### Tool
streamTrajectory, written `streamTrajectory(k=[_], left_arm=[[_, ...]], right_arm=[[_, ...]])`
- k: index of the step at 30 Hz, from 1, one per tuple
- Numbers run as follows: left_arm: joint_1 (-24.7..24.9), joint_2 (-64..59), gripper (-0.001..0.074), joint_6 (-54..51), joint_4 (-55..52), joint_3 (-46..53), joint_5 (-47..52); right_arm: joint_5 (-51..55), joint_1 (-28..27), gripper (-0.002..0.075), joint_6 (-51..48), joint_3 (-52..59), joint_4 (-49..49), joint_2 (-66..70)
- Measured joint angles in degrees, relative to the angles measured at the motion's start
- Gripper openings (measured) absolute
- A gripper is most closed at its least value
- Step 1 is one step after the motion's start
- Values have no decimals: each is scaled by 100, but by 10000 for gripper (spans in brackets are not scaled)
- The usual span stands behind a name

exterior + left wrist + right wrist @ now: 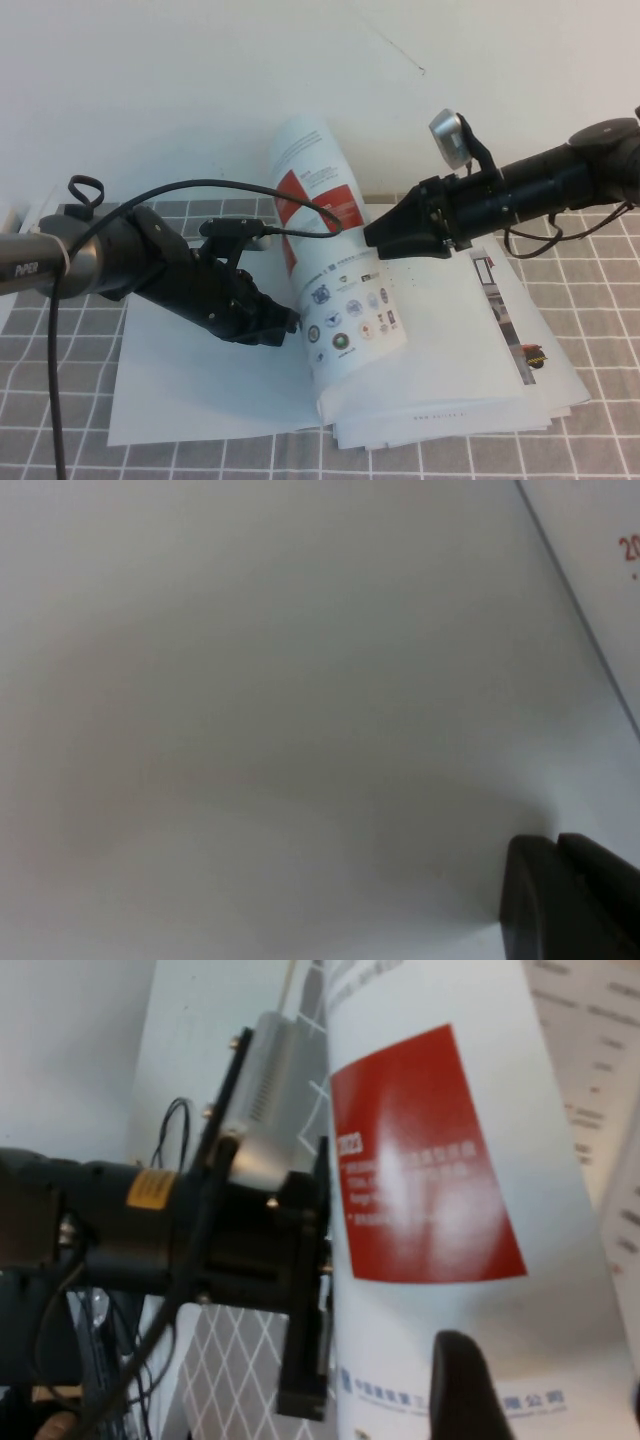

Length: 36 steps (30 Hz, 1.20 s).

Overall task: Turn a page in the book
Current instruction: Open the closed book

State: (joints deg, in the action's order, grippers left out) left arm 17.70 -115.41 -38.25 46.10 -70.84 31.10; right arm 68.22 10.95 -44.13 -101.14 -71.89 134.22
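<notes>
The book (300, 390) is lying open on the checked cloth (600, 300) near the middle of the table. One page (335, 260) is standing up from the spine, curved like an arch, with its top edge bending toward the far wall. The side with red blocks above rows of small logos is facing the robot.

The left arm is reaching in from the left, low over the left half of the book, with a black cable looping above it. The left gripper (285, 320) is tilted steeply down and is pointing right, with its tip touching the left edge of the raised page at the height of the logos. In the left wrist view only a white sheet and one dark finger (560, 900) are showing, but this claw is closed.

The right arm is coming in from the right, higher over the book, and is sloping down a little to the left. The right gripper (385, 238) is meeting the right edge of the page just under the red blocks. In the right wrist view one dark fingertip (465, 1385) is showing in front of the page (430, 1160), and the left gripper (300, 1260) is pressing the page's other edge. The right claw is not yet closed on the page.

Loose printed sheets (520, 330) are lying under the book on the right.
</notes>
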Motion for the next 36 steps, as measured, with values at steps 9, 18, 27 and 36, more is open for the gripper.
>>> streamTrajectory(k=[9, 18, 27, 36], left_arm=[[0, 0, -4, -146, 38, 0, 0], [0, -17, -4, -218, 254, 0, 3], [0, 131, -4, -311, 290, 0, -15], [22, 1254, -4, 193, -465, 0, 205]], right_arm=[[0, 116, 356, -151, 10, -494, -348], [0, 353, 356, -140, 10, -543, -522], [0, 561, 356, -6, 10, -611, -522], [0, 561, 356, 39, 10, -611, -522]])
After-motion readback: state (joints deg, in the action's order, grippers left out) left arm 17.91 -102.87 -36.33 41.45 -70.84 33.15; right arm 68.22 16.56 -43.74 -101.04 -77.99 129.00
